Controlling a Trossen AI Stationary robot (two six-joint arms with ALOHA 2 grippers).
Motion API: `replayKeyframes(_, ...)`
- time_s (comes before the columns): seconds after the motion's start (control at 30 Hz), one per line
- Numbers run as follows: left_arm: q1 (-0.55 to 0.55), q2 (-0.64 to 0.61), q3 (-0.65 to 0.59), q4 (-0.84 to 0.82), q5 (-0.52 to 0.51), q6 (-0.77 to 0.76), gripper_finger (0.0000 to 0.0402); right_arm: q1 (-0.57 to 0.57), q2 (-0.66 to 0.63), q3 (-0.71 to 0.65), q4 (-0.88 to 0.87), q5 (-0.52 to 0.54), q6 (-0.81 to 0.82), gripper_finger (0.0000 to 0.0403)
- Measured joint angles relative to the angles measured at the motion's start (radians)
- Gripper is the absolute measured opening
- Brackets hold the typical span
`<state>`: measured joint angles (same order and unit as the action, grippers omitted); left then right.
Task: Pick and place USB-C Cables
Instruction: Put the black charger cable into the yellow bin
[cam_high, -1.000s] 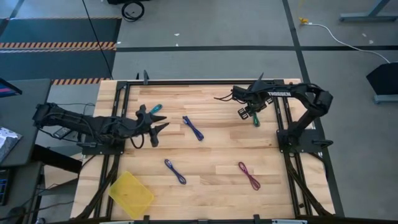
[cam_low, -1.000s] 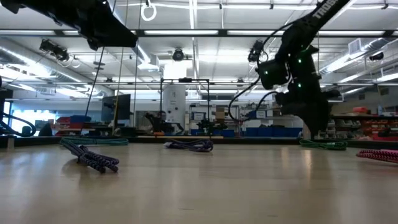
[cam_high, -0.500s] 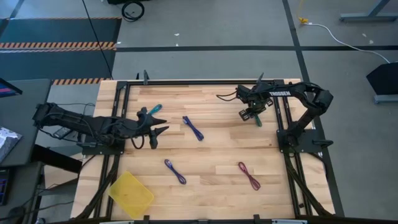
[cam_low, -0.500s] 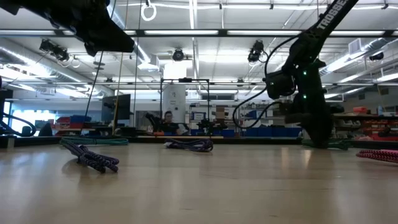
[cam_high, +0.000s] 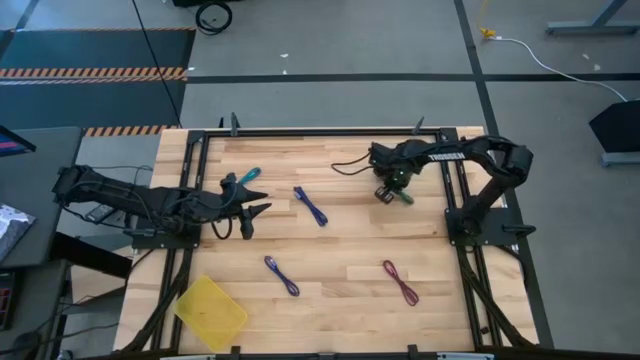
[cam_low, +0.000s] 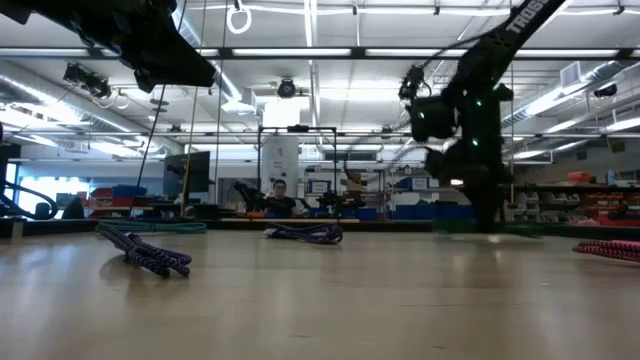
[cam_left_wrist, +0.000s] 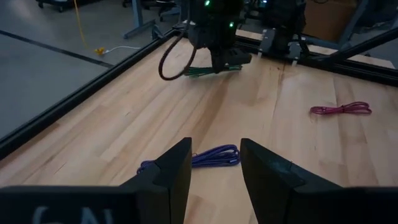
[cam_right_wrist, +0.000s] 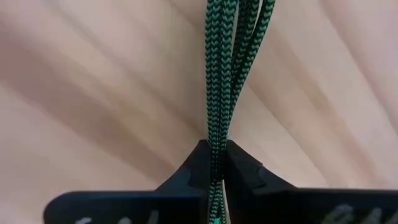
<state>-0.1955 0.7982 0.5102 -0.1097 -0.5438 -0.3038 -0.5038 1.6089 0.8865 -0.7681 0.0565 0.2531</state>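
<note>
My right gripper (cam_high: 390, 192) points down at the far right of the table, shut on the green USB-C cable (cam_right_wrist: 231, 68). My left gripper (cam_left_wrist: 214, 168) hangs open above the table's left side and touches nothing. A teal cable (cam_high: 250, 175) lies just beyond it. One blue-purple cable (cam_high: 310, 205) lies flat to its right, and in the left wrist view that cable (cam_left_wrist: 211, 157) shows past the fingers. A second blue-purple cable (cam_high: 282, 275) and a maroon cable (cam_high: 400, 282) lie flat nearer the front edge. My right gripper pinches the green bundle's strands (cam_right_wrist: 216, 158) between its two fingers, from above and pointing down. The strands run along the gap and out past the fingertips. In the left wrist view the rest of the bundle (cam_left_wrist: 200, 71) stretches sideways from the gripper, low over the wood.
A yellow flat container (cam_high: 210, 308) sits at the table's near left corner. A black frame rail (cam_high: 320, 132) runs round the tabletop. Beyond the far edge, in the low view, a person (cam_low: 278, 195) sits among the workshop shelves.
My right gripper has gone a little toward the table's left edge and down, and has rolled about its own axis. The green cable has shifted left with it and now lies more across the table.
</note>
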Motion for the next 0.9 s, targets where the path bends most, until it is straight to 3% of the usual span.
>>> replayKeyframes(0.27, -0.042, 0.0, 0.0, 0.061, 0.0, 0.048, 0.0144, 0.23, -0.093, 0.164, 0.259, -0.039, -0.099, 0.0022)
replayKeyframes(0.47, -0.128, 0.0, 0.0, 0.306, 0.056, 0.182, 0.0144, 0.432, -0.149, 0.233, 0.581, -0.141, -0.196, 0.0022)
replayKeyframes(0.6, -0.19, 0.0, 0.0, 0.444, 0.125, 0.243, 0.0144, 0.552, -0.156, 0.249, 0.75, -0.14, -0.238, 0.0022)
replayKeyframes(0.73, -0.247, 0.0, 0.0, 0.504, 0.127, 0.311, 0.0155, 0.628, -0.142, 0.28, 0.807, -0.131, -0.248, 0.0022)
replayKeyframes(0.9, -0.268, 0.024, 0.0, 0.543, 0.127, 0.349, 0.0195, 0.69, -0.088, 0.292, 0.879, -0.126, -0.261, 0.0022)
